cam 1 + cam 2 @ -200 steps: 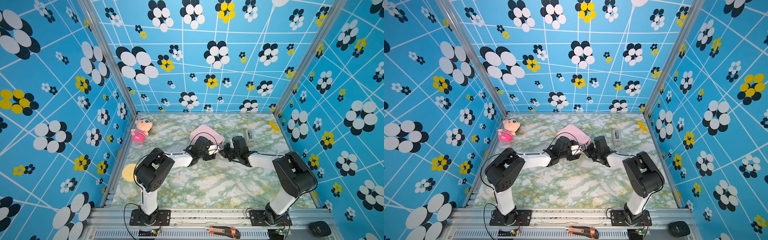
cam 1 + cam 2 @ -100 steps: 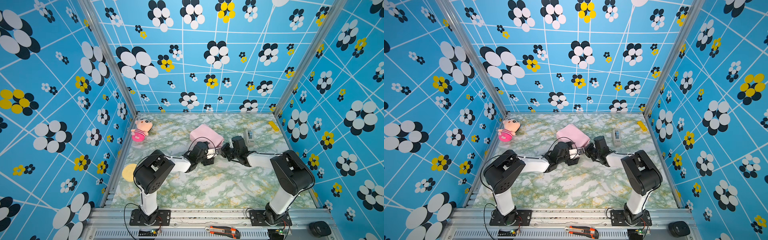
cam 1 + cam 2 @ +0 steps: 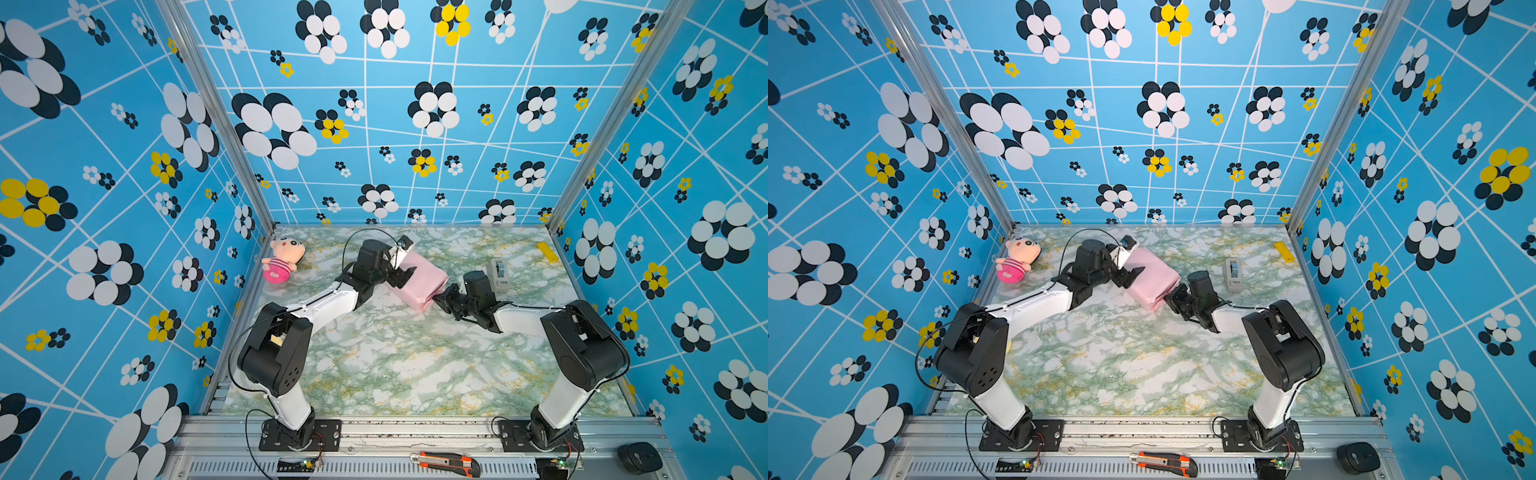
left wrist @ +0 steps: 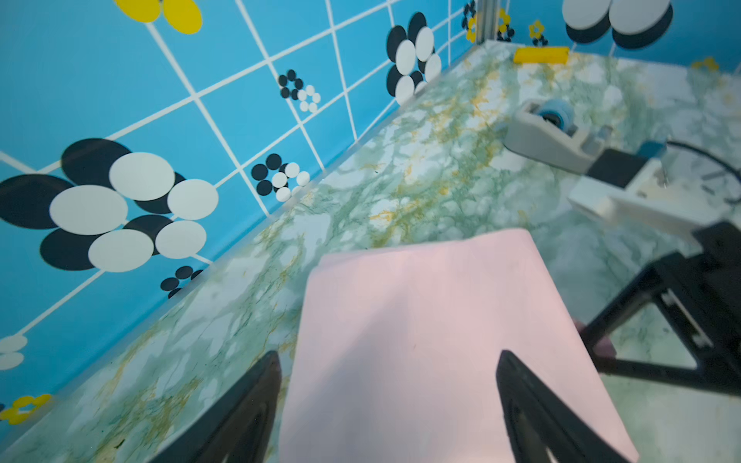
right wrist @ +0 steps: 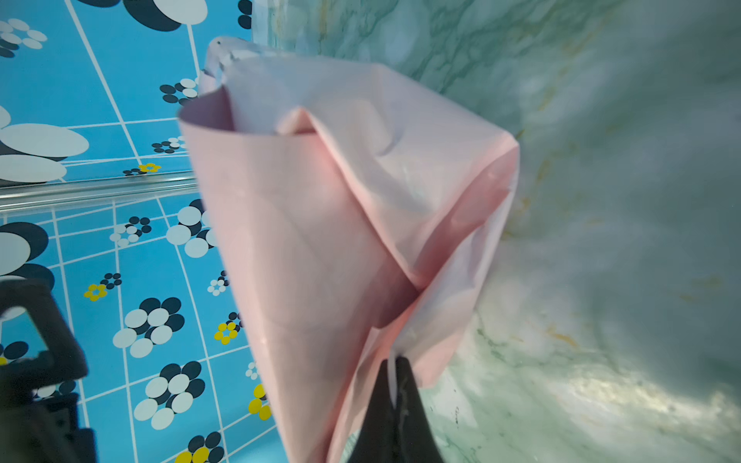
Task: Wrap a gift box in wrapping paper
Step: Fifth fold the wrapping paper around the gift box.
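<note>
Marble table (image 3: 395, 365): right wrist alone reveals right gripper (image 5: 395, 366) pinching wrapping paper (image 5: 320, 224); left gripper (image 4: 388, 356) spread.

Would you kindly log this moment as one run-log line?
left gripper: open over wrapping paper | right gripper: shut on its end flap | gift box: hidden

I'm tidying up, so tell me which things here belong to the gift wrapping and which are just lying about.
For the job: wrapping paper, bundled, pinched by the right hand; grey tape dispenser. The gift box itself is hidden.
Lying about: plush doll; yellow bar; utility knife and black mouse on the front rail.
</note>
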`<state>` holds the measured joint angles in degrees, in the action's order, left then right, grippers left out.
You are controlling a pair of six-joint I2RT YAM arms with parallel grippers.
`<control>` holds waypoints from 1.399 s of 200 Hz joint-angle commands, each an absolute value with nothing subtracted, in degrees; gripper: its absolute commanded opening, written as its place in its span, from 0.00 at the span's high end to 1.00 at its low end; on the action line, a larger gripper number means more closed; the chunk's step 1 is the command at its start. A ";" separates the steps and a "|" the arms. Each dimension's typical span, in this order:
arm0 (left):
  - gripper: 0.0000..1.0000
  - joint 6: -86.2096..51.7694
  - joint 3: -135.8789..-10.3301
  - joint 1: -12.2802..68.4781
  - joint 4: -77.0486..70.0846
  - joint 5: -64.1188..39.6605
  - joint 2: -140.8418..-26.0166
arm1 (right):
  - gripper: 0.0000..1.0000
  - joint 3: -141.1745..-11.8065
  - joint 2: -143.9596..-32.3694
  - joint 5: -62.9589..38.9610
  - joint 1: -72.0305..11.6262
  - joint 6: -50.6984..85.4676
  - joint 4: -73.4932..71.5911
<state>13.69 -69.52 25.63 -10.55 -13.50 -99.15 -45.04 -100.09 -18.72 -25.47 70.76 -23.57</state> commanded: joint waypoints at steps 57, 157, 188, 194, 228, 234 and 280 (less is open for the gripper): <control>0.26 -0.95 -89.76 21.35 13.67 -23.12 -113.49 | 1.00 -45.85 -98.61 -18.77 -25.66 69.87 -23.21; 0.17 -6.62 -100.59 17.27 20.90 -33.18 -124.47 | 1.00 -47.10 -97.57 -18.72 -25.64 67.64 -19.83; 0.01 -6.06 -100.94 16.05 19.62 -29.62 -125.94 | 1.00 -47.28 -97.59 -18.70 -25.66 67.15 -19.04; 0.01 -5.91 -101.57 16.02 19.83 -30.02 -126.51 | 1.00 -47.29 -97.57 -18.72 -25.66 67.15 -19.02; 0.00 -4.31 -107.51 15.99 25.33 -33.99 -130.52 | 1.00 -47.46 -97.57 -18.72 -25.60 66.90 -18.63; 0.03 -4.26 -108.02 15.86 25.90 -34.76 -130.96 | 1.00 -47.46 -97.56 -18.79 -25.62 66.81 -18.50; 0.11 -5.55 -112.59 15.39 30.76 -42.95 -134.26 | 1.00 -47.89 -97.56 -19.07 -25.58 66.31 -18.02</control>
